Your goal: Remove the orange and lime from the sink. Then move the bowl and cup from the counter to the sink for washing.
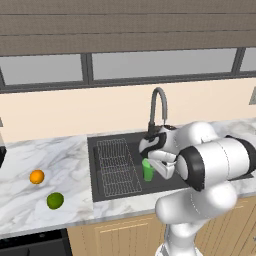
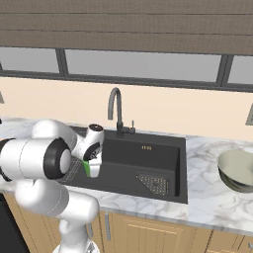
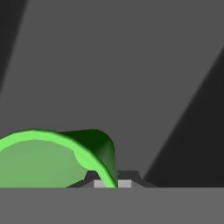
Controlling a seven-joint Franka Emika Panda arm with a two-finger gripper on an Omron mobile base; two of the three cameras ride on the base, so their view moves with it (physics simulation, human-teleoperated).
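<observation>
The tool (image 1: 150, 161) is clamped on the rim of the cup (image 1: 148, 170), holding it over the sink (image 1: 115, 145), apparently clear of the basin floor. The orange (image 1: 37, 176) and lime (image 1: 55, 200) lie on the counter (image 1: 45, 160) left of the sink; the bowl (image 2: 238, 170) sits at the counter's right end.

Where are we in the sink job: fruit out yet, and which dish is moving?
Fruit is done: the orange and lime lie on the counter left of the sink. In hand: the gripper is shut on the cup's rim, holding it inside the basin beside the wire rack; whether it touches the bottom is unclear. Left: release it, then move the bowl, on the counter right of the sink.
</observation>
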